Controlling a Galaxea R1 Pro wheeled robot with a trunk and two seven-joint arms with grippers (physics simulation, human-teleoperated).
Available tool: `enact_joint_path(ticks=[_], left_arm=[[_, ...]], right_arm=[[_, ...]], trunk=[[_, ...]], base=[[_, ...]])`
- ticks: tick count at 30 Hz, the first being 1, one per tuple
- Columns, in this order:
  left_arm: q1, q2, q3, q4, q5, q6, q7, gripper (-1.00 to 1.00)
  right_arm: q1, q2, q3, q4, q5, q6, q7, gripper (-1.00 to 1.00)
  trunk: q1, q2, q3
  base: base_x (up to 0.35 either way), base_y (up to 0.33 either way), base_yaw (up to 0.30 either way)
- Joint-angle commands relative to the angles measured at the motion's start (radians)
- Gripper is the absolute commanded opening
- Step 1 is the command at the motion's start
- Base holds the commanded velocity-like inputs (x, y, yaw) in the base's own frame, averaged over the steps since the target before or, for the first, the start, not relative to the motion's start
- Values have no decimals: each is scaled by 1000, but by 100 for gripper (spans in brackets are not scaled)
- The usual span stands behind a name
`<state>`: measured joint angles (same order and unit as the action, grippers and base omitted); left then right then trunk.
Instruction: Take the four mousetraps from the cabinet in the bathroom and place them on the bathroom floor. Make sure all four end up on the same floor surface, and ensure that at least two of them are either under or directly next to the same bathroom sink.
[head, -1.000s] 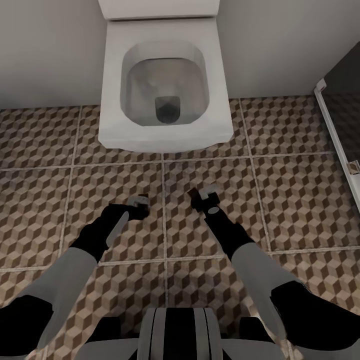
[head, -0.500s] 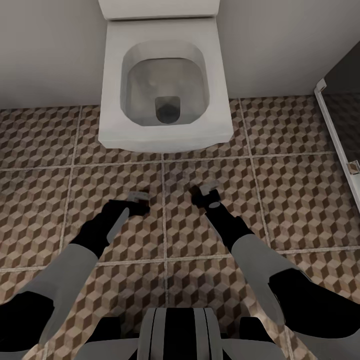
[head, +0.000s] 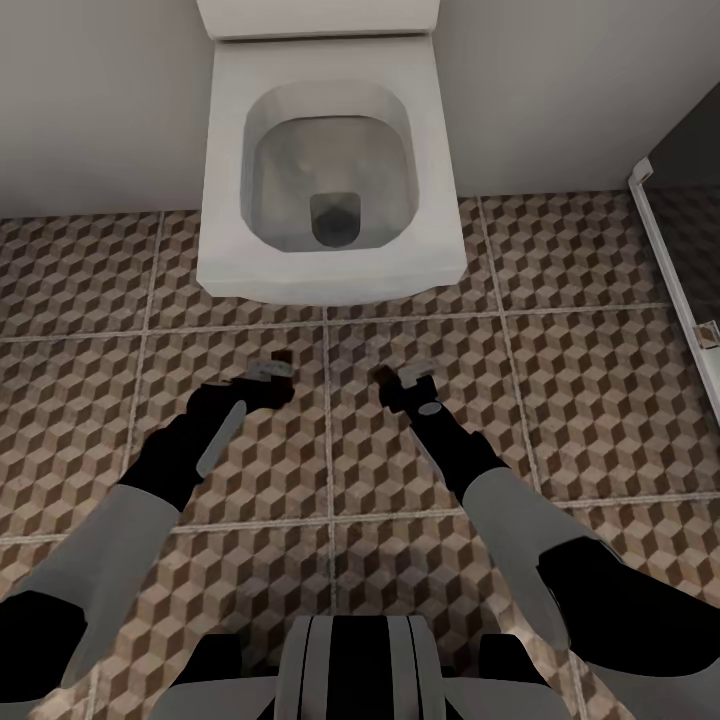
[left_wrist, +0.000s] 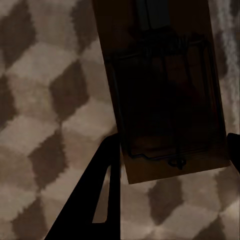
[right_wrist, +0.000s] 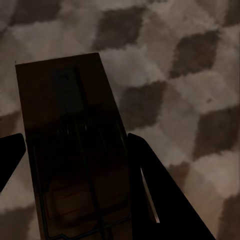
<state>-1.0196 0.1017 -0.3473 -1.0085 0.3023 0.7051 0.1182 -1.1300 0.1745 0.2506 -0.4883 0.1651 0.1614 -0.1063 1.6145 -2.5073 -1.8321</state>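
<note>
Two mousetraps in hand, none set down yet: one mousetrap (left_wrist: 165, 95) clamped between the fingers of the left gripper (head: 272, 373), a second mousetrap (right_wrist: 75, 155) clamped in the right gripper (head: 398, 378), both low over the bathroom floor (head: 580, 380), near the front edge of the toilet (head: 330, 160). No sink in sight; likely still to carry there. Other two not visible.

A white toilet (head: 328, 170) with a squarish open bowl stands against a plain pale grey wall (head: 100, 100), its cistern cut off at the view's upper edge. Its front rim overhangs the bathroom floor (head: 590, 400), which is laid in large square tiles printed with a brown, beige and white cube pattern and divided by pale grout lines. At the right edge a dark smoked-glass shower enclosure (head: 690, 200) rises from a white frame. The light is soft and even.
</note>
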Motion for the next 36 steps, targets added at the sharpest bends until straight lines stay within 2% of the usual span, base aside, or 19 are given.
enact_joint_path(ticks=[1,12,20,23,27,36], left_arm=[[-1,3,-4,-1,9,4,9,-100],[-1,6,-6,50,9,3,9,-100],[-1,6,-7,57,9,-7,9,-100],[-1,6,-7,90,9,-41,9,-100],[-1,5,-6,161,9,-119,9,-100],[-1,4,-5,212,10,-143,9,-100]], right_arm=[[0,0,4,-5,8,8,-6,-100],[1,0,4,-22,9,7,-6,-100],[1,0,4,-22,8,7,-6,-100],[1,0,4,-22,8,9,-6,-100],[1,0,4,-22,8,9,-6,-100],[1,0,6,-22,8,10,-6,-100]], trunk=[[0,0,0],[0,0,0],[0,0,0],[0,0,0],[0,0,0],[0,0,0]], base=[[0,0,0],[129,0,0],[26,0,0],[2,0,0],[0,0,0],[0,0,0]])
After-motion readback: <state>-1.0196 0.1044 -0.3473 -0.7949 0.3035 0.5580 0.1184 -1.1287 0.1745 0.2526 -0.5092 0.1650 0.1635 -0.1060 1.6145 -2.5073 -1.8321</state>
